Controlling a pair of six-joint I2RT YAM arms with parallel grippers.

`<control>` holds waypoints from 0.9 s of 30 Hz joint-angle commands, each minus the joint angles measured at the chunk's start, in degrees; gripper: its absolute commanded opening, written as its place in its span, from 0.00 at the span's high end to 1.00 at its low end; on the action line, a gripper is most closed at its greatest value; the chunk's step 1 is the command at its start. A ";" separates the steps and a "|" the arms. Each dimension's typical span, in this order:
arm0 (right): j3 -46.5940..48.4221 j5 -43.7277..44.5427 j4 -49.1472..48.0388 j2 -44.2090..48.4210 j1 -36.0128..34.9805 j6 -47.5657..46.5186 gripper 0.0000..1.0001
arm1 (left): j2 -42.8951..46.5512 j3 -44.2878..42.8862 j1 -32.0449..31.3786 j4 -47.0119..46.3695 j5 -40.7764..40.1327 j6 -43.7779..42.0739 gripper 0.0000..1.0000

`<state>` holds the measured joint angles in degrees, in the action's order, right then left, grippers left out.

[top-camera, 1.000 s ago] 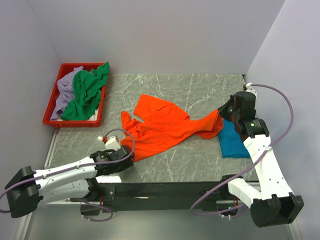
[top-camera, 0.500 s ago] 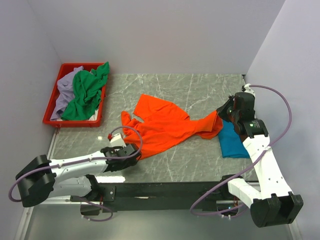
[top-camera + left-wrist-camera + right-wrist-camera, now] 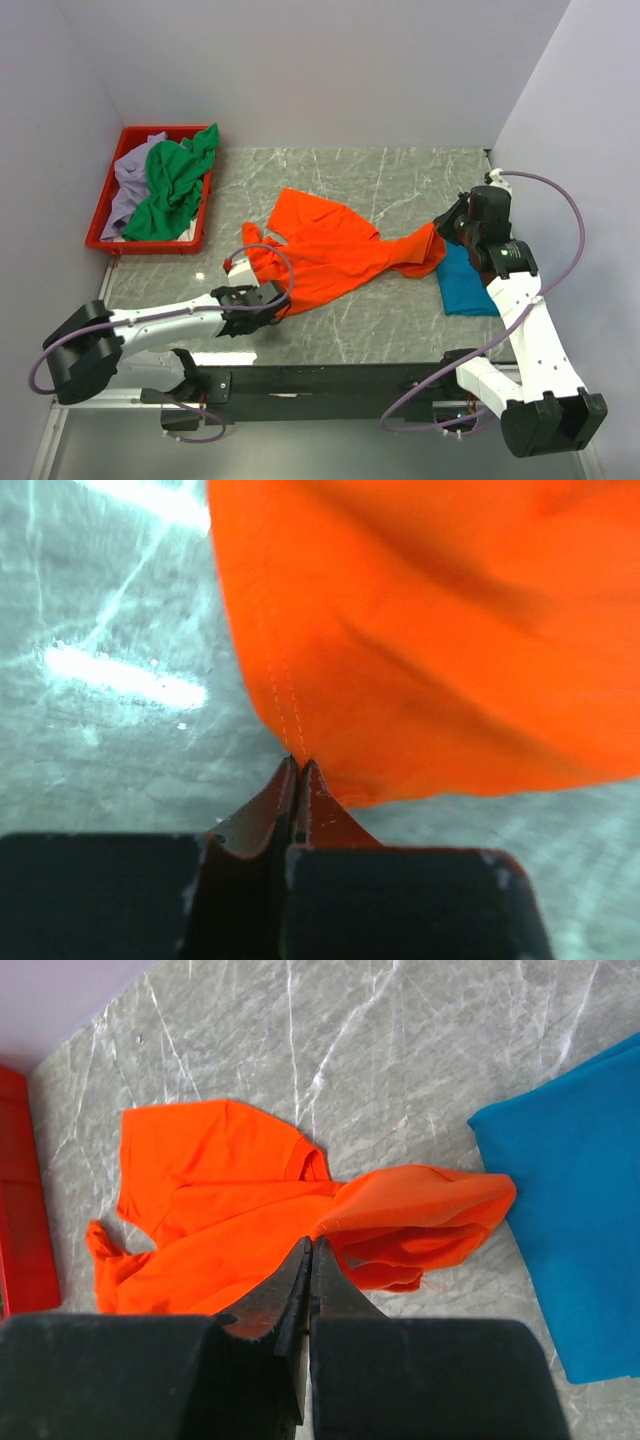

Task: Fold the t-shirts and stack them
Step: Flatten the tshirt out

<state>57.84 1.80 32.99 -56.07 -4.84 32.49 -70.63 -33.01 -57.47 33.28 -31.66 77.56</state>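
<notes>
The bright orange t-shirt (image 3: 330, 255) lies crumpled across the middle of the table. My left gripper (image 3: 268, 300) is shut on its near-left hem corner; the stitched edge (image 3: 285, 710) runs straight into the closed tips (image 3: 300, 767). My right gripper (image 3: 447, 222) is shut on the shirt's right end, holding a raised fold (image 3: 420, 1205) at its tips (image 3: 308, 1245). A teal blue t-shirt (image 3: 465, 282) lies flat under the right arm, its edge (image 3: 575, 1190) beside the orange fold. The green t-shirt (image 3: 175, 185) and the pale lavender t-shirt (image 3: 125, 190) lie bunched in the tray.
The red plastic tray (image 3: 150, 245) stands at the table's back left. A small patch of light glares on the marble near the left arm. Walls close off the left, back and right sides.
My left gripper has slid right to the orange shirt's near hem and closed on it. The right gripper has kept its hold without moving.
</notes>
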 commanded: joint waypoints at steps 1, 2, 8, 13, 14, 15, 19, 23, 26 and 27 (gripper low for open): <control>2.71 0.39 1.27 2.55 0.36 -0.59 1.00 | 6.79 -6.17 -0.10 7.12 -4.89 -1.88 0.99; 3.15 0.66 1.89 2.90 0.45 -0.67 1.00 | 8.82 -8.88 0.34 8.89 -5.69 -2.32 0.99; 10.25 1.36 7.78 5.88 1.41 0.73 1.00 | 22.98 -23.81 5.86 17.68 -10.43 -11.80 1.00; 19.30 2.50 14.27 9.40 1.94 2.22 1.00 | 24.84 -38.68 7.90 24.28 -15.44 -18.40 1.00; 23.50 2.76 15.34 9.67 1.85 2.31 1.00 | 24.67 -43.66 7.82 24.90 -15.97 -19.19 1.00; 25.80 3.38 16.48 9.93 1.85 2.40 1.00 | 24.66 -46.06 7.90 25.34 -16.59 -20.85 1.00; 37.06 3.12 21.49 9.32 1.85 2.58 1.00 | 24.31 -57.04 7.81 24.47 -17.47 -24.90 1.00; 50.50 4.26 23.43 7.39 1.85 1.79 1.00 | 23.43 -64.01 7.81 21.84 -18.79 -29.21 1.00; 61.84 3.91 25.45 3.18 1.85 1.26 1.00 | 22.47 -66.82 7.82 16.22 -20.10 -35.61 1.00; 63.86 3.56 25.37 1.25 1.85 1.43 1.00 | 21.94 -67.09 7.81 14.29 -20.46 -36.94 1.00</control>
<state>116.01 4.32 56.71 -49.93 -3.33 34.65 -46.52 -97.91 -49.89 53.67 -48.88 48.56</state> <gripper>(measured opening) 0.008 0.018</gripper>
